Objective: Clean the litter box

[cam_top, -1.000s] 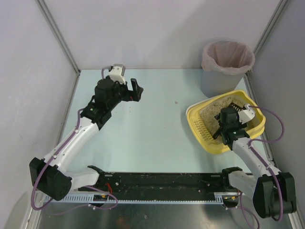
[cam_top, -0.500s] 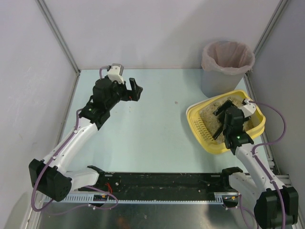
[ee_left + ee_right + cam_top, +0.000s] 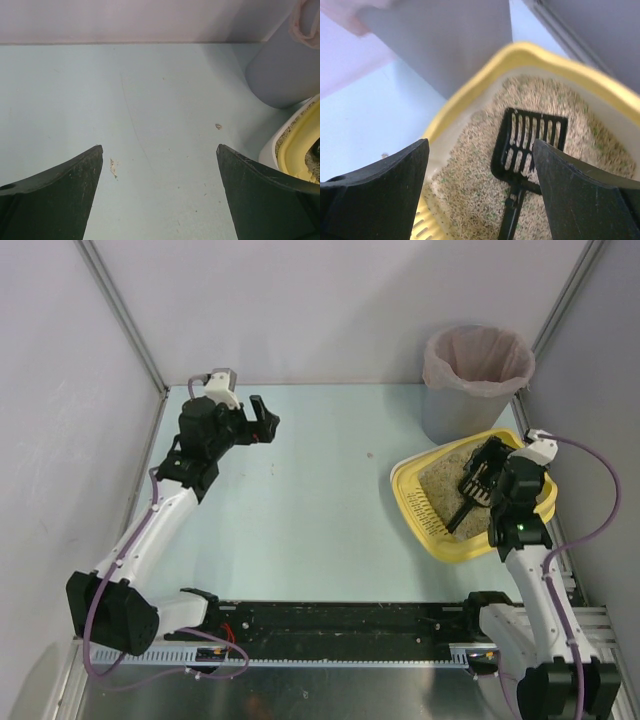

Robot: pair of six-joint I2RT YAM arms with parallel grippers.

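The litter box is a shallow yellow tray of beige litter at the table's right side. A black slotted scoop lies in the litter with its handle toward the near rim. My right gripper hovers open over the box's far right part, apart from the scoop. In the right wrist view the scoop lies below the open right gripper, inside the yellow rim. My left gripper is open over bare table at the far left, with nothing between its fingers. The box's corner shows at the right edge there.
A grey round bin with a pink bag liner stands just behind the litter box, also seen as the bin in the left wrist view. Small litter crumbs lie on the pale blue table. Walls close in the left, back and right.
The right gripper has risen and drawn toward the box's far right side, its jaws wider, with the scoop lying in the litter. The left gripper has swung left and farther back.
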